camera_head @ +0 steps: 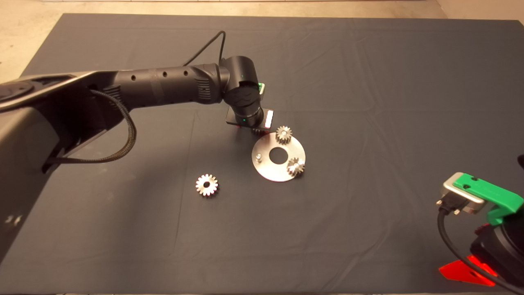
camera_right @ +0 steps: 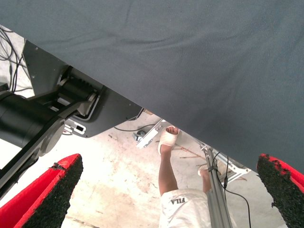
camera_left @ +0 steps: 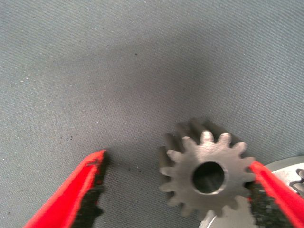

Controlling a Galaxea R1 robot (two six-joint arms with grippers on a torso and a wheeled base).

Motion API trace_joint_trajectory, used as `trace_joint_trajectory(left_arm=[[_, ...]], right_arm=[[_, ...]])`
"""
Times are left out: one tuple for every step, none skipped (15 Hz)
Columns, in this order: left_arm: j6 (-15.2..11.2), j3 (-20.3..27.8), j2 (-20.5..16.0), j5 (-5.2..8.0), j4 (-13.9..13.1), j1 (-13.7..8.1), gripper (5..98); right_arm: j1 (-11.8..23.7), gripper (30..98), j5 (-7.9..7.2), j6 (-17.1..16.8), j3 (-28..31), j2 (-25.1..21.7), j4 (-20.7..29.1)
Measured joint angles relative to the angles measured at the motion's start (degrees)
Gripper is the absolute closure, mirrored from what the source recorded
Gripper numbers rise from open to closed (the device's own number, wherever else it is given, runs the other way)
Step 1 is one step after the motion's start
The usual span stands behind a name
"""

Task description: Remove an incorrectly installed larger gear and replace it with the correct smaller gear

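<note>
The bright silver wide larger gear point(camera_head: 206, 184) already lies off on the dark mat point(camera_head: 368, 102). Beyond it, the left gripper point(camera_left: 178, 190) straddles the small dull grey smaller gear point(camera_left: 206, 176) wide open, one pad touching; seating remains. The right gripper point(camera_right: 166, 194) waits, spread wide.

One word only: "FILA", upside down, on the person's white shorts point(camera_right: 183, 205) (right wrist view).
</note>
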Motion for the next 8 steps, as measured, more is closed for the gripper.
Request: trace_joint_trajectory(left_arm=[[0.4, 0.0, 0.1, 0.02, 0.0, 0.0, 38.6], [0.4, 0.0, 0.4, 0.02, 0.0, 0.0, 38.6], [0.4, 0.0, 0.6, 0.00, 0.0, 0.0, 38.8], [0.4, 0.0, 0.7, 0.00, 0.0, 0.0, 42.3], [0.4, 0.0, 0.7, 0.00, 0.0, 0.0, 43.6], [0.4, 0.0, 0.7, -0.01, 0.0, 0.0, 43.6], [0.4, 0.0, 0.5, -0.01, 0.0, 0.0, 44.4], [0.4, 0.0, 0.4, -0.09, 0.0, 0.0, 48.1]], right_arm=[[0.0, 31.7, 0.00, 0.0, 0.0, 0.0, 0.0], [0.0, 31.7, 0.00, 0.0, 0.0, 0.0, 0.0], [0.0, 31.7, 0.00, 0.0, 0.0, 0.0, 0.0], [0.0, 31.7, 0.00, 0.0, 0.0, 0.0, 0.0], [0.0, 31.7, 0.00, 0.0, 0.0, 0.0, 0.0], [0.0, 31.7, 0.00, 0.0, 0.0, 0.0, 0.0], [0.0, 31.7, 0.00, 0.0, 0.0, 0.0, 0.0], [0.0, 31.7, 0.00, 0.0, 0.0, 0.0, 0.0]])
